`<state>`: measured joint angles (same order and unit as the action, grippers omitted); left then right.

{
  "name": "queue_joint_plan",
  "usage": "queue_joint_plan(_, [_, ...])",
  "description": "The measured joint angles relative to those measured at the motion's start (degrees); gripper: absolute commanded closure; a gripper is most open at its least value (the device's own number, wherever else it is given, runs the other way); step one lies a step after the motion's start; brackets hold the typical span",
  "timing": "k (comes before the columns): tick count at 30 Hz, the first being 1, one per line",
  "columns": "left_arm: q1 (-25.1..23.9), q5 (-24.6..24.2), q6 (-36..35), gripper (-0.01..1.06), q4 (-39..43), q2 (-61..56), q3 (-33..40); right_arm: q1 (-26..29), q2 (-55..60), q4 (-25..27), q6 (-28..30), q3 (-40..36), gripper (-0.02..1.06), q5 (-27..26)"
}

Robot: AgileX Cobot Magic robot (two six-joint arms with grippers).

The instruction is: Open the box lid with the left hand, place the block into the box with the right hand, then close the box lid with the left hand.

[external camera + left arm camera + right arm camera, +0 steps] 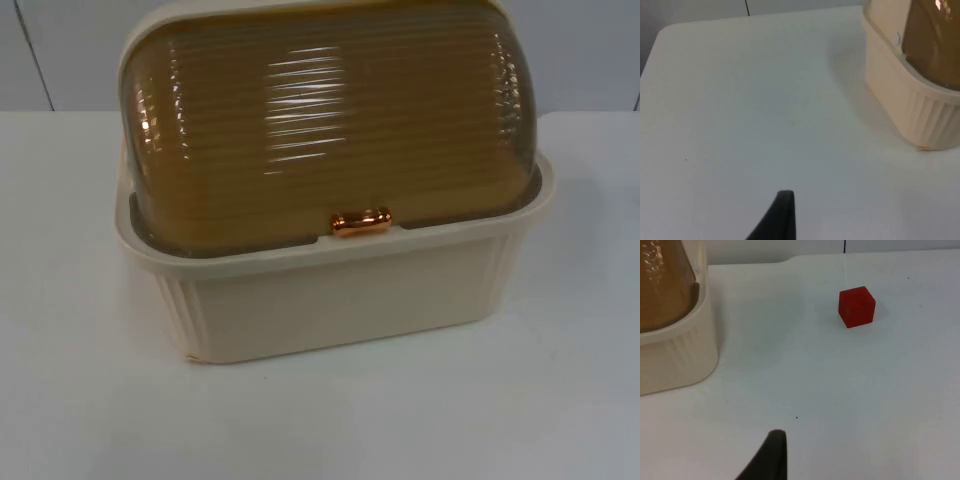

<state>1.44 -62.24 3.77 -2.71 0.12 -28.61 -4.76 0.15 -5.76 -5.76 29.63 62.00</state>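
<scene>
Currently the cream box sits mid-tabletop, its amber ribbed lid closed, the copper handle at 6 o'clock. The red block rests on the tabletop, well apart from the box. Left hand and right hand hover over bare tabletop; whether each is open or closed cannot be determined.

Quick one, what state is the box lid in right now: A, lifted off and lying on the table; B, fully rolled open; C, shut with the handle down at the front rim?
C: the amber lid domes over the box, its copper handle at the front rim.
</scene>
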Motion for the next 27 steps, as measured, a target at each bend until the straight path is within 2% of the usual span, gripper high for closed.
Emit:
queue_joint_plan(9, [0.00, 0.00, -3.29, 0.00, 2.71, 0.00, 0.00, 0.00, 0.00, -0.71, 0.00, 0.00, 0.00, 0.00])
queue_joint_plan(27, [0.00, 0.00, -3.77, 0.00, 2.71, 0.00, 0.00, 0.00, 0.00, -1.27, 0.00, 0.00, 0.00, 0.00])
